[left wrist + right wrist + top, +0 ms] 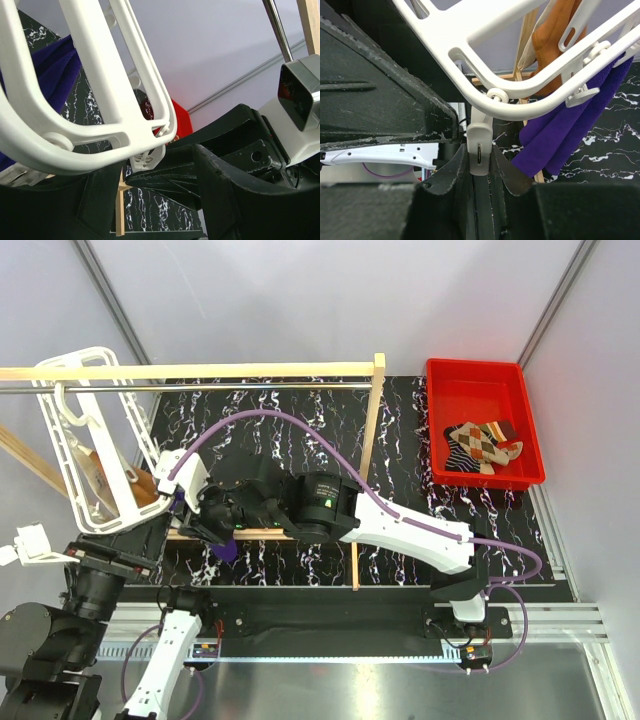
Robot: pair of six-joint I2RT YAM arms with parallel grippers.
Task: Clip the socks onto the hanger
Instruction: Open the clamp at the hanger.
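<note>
The white hanger hangs from the metal rod at the far left, and its lattice frame fills both wrist views. An orange-brown sock and a dark purple sock hang from it. My right gripper is shut on a small white clip under the hanger's lower rim. The left wrist view shows this clip pinched by the right fingers. My left gripper is open just above, its black fingers wide apart around that spot and holding nothing.
A red bin at the back right holds several more socks. A wooden-post frame carrying the metal rod stands over the black marbled mat. The right arm lies across the front of the mat.
</note>
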